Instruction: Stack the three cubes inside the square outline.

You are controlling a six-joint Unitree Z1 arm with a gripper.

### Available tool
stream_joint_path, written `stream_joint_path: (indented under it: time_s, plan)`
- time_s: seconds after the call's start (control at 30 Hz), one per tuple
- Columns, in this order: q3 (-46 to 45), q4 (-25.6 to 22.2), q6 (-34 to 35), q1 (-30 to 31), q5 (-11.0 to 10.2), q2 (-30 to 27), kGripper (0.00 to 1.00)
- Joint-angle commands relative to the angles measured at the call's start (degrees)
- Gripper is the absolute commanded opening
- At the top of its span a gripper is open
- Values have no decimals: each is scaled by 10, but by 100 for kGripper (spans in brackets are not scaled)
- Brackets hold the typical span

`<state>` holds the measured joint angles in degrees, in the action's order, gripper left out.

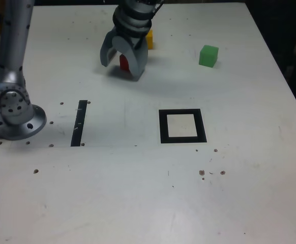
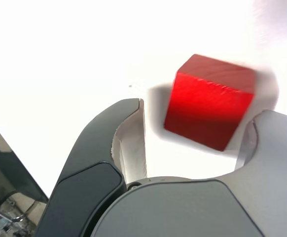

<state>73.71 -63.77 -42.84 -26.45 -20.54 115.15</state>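
My hand (image 2: 200,116) partly open around red cube (image 2: 207,106), grip not closed on it. Green cube (image 1: 208,56) well apart, toward exterior view's right; yellow cube (image 1: 149,39) partly hidden behind me.

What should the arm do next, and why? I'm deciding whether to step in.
Probably close the hand gently onto the red cube: in the wrist view its jaws stand open on either side of the cube, with white table showing between cube and left jaw, so nothing is gripped.

White tbl (image 1: 102,188), 3 cubes (image 1: 208,56), blk outline (image 1: 203,126)
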Motion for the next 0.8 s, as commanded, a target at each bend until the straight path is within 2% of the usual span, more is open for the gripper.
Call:
stream_joint_path:
  time_s: [0.0, 0.27, 0.47, 0.77]
  plan:
    - [7, 1, -4, -1, 5, 10, 56]
    - [37, 6, -17, -1, 9, 33, 54]
    - [37, 25, -17, -1, 10, 33, 45]
    - [31, 34, -12, -1, 26, 22, 35]
